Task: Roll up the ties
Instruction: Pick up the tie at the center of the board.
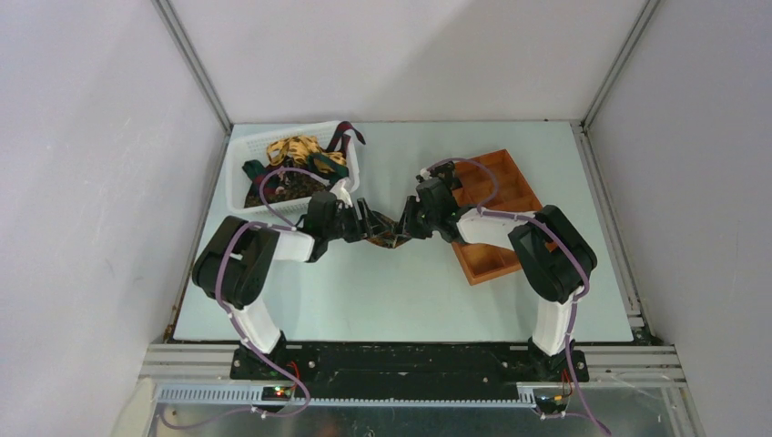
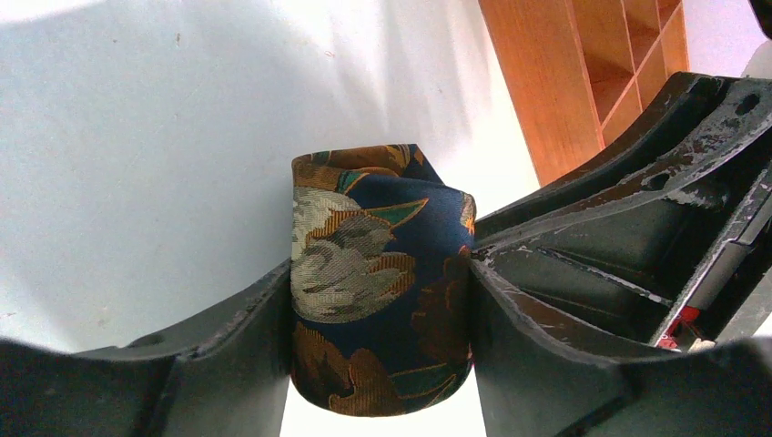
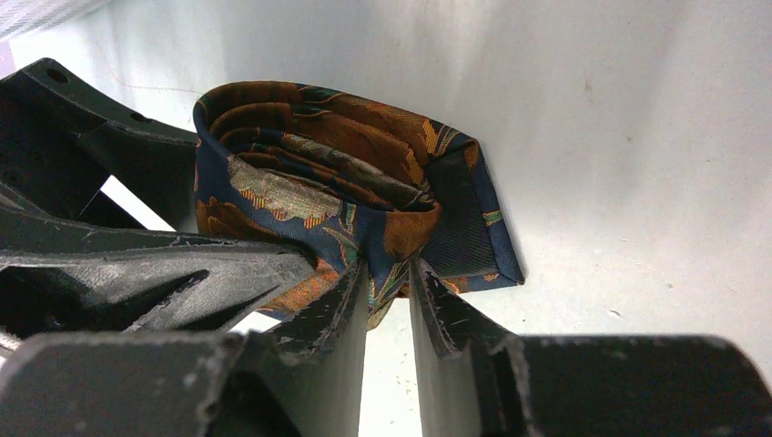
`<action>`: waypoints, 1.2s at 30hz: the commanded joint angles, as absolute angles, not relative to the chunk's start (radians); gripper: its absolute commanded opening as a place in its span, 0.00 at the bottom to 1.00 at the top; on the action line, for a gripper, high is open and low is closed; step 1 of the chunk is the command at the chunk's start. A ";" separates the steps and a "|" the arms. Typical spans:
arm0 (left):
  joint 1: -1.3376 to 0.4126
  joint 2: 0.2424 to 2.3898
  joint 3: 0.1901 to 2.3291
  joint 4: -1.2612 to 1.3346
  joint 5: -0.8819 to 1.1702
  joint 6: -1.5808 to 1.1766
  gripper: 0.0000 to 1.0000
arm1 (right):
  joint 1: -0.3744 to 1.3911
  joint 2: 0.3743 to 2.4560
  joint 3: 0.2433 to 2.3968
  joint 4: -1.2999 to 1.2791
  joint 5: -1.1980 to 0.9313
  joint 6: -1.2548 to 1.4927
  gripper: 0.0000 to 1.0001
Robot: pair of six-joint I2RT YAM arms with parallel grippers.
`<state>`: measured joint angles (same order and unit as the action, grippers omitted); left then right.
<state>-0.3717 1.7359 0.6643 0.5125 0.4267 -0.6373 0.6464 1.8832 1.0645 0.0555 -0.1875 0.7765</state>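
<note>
Clamping the rolled tie (image 3: 319,182), left tool (image 2: 380,314) and right tool (image 3: 390,291) flank it.

Top view: on the pale green surface (image 1: 382,305), the dark blue, leaf-patterned rolled necktie (image 1: 390,240) is largely covered by the black left tool (image 1: 369,225) and black right tool (image 1: 411,221); its coil is too small to resolve. The white-and-black right arm (image 1: 482,228) masks the middle compartments of the orange-brown wooden compartment tray (image 1: 499,182) at the right edge. The left arm (image 1: 291,244) masks the near right corner of the white plastic basket (image 1: 237,187) at the far left corner; the tangled fabric neckties (image 1: 296,148) inside cannot be counted.

Left wrist view: the rolled necktie's base is in view just above the bottom picture edge; tool fingers (image 2: 246,364) conceal its flanks.

Right wrist view: fingers conceal the lower front of the coil.
</note>
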 commanded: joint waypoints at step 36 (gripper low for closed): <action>-0.514 1.455 0.945 0.006 0.083 -0.492 0.49 | 0.174 1.476 0.923 -0.356 0.175 0.992 0.60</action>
